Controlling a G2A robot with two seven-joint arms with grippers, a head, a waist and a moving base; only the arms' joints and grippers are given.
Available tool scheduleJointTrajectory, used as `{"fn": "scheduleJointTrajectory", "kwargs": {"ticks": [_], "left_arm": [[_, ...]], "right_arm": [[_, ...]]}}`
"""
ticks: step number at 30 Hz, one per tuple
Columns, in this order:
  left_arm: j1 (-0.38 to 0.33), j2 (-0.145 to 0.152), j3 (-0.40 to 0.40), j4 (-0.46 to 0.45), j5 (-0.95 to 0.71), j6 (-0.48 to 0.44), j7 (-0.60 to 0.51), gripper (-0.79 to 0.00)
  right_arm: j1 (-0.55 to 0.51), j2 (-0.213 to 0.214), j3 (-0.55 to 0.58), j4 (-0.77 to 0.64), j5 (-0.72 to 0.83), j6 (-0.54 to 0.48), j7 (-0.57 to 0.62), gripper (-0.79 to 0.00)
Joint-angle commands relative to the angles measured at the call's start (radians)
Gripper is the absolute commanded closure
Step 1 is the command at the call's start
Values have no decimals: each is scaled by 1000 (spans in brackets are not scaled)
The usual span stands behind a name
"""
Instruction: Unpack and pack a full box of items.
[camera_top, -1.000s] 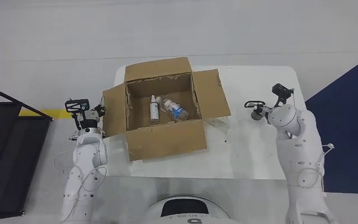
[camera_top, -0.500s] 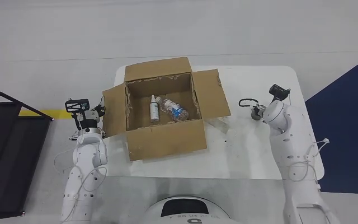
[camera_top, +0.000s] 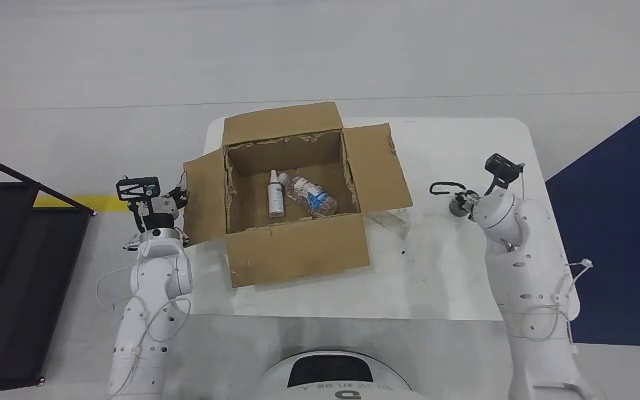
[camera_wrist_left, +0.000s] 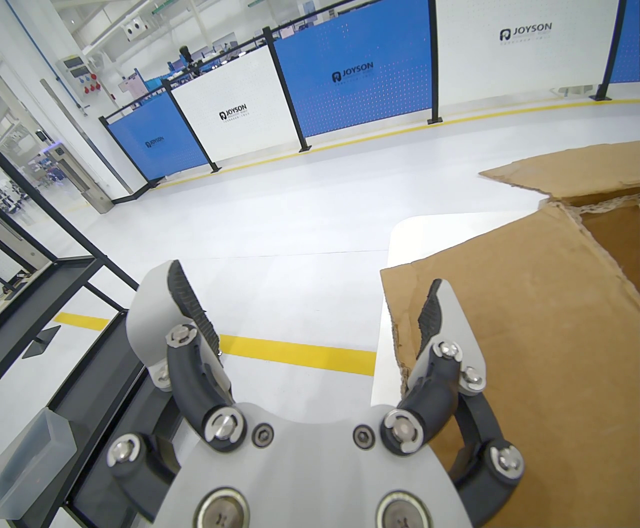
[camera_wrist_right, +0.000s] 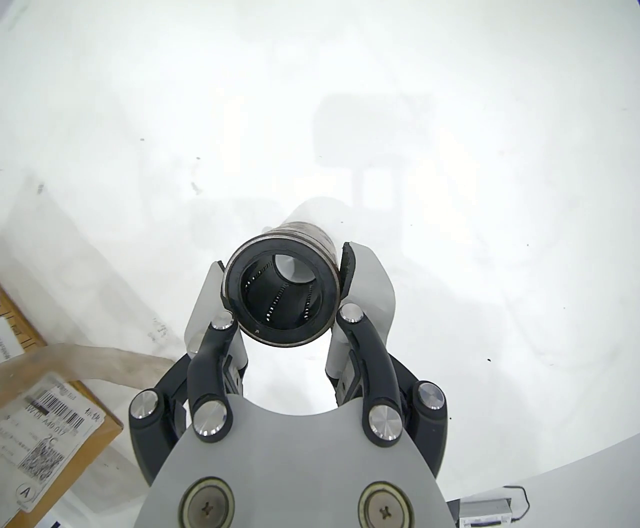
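The cardboard box (camera_top: 295, 255) sits on the left half of the table (camera_top: 450, 280) with all four flaps folded out. Two items lie on its floor: a white spray bottle (camera_top: 275, 193) and, just beside it, a clear water bottle (camera_top: 310, 196) lying at an angle. The packing therefore looks only partly done. The right gripper (camera_wrist_right: 286, 272) hangs over the table's right half, between the box's right flap and the right edge. Its jaws are closed partway around a short metal bearing sleeve (camera_wrist_right: 300, 235), which is pinched across its barrel with the bore pointing down at the tabletop. I cannot tell whether its lower end touches the surface. The main risk is that sleeve. It is smooth, round and probably heavy for its size, so it could twist or slide between the pads. If it tips onto its side when let go, it may roll toward the near right edge and off. The left gripper (camera_wrist_left: 306, 280) is beyond the table's left edge with its jaws spread wide and nothing between them, and one finger (camera_wrist_left: 435, 310) is just beside the box's left flap (camera_wrist_left: 525, 325). A careless swing inward could catch that flap, shove the box and set the round bottles rolling inside.
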Motion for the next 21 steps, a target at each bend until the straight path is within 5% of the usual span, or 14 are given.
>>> {"fn": "scheduleJointTrajectory", "kwargs": {"ticks": [1, 7, 13, 17, 21], "left_arm": [[0, 0, 0, 0, 0, 0, 0, -785], [0, 0, 0, 0, 0, 0, 0, -785], [0, 0, 0, 0, 0, 0, 0, -785], [0, 0, 0, 0, 0, 0, 0, -785], [0, 0, 0, 0, 0, 0, 0, -785]], "right_arm": [[-42, -1, 21, -68, 39, -16, -31, 0], [-204, -3, 103, -303, 200, -125, -152, 0], [-326, 2, 151, -495, 440, -477, -173, 0], [-348, 11, 112, -610, 420, -589, -112, 0], [-292, 16, 11, -643, 356, -591, -46, 0]]}}
